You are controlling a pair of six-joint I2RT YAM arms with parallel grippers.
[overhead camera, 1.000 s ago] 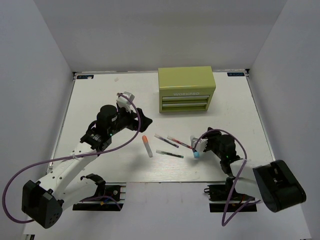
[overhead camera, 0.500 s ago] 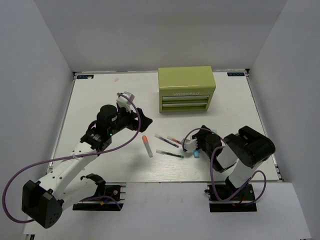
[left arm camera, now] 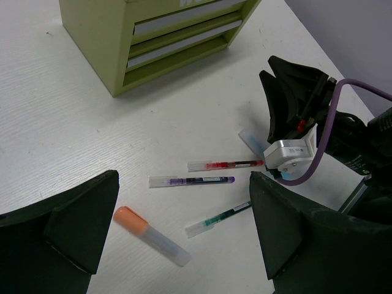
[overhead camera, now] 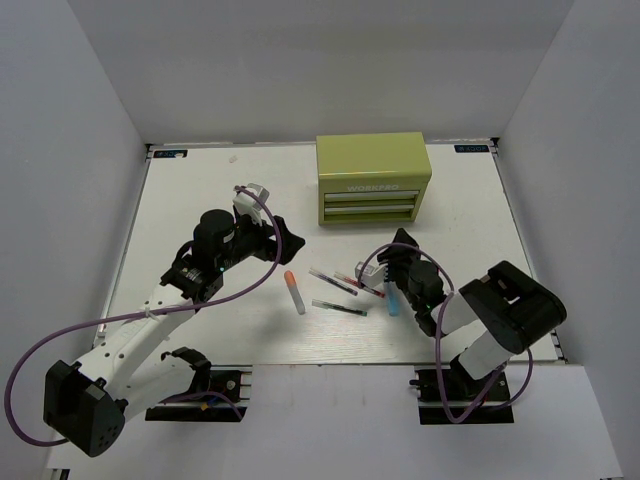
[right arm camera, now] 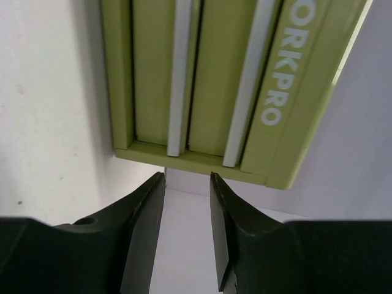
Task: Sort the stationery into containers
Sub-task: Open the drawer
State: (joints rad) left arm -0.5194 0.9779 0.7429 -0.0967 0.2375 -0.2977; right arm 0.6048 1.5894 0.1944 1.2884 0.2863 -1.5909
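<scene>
While left pincer [left arm camera: 184, 190] gapes wide and right pincer [right arm camera: 187, 184] barely parted, yellow-green chest [overhead camera: 373, 160] shows two shut drawers [overhead camera: 367, 211].

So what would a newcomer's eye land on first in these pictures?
The yellow-green tool chest at the table's far side stands out, both drawers shut. Before it lie scattered pens and an orange-capped marker, and the right gripper hangs empty at their right end, facing the chest.

End effector [right arm camera: 187, 180] narrowly parted, facing tool chest drawers [right arm camera: 153, 73].
</scene>
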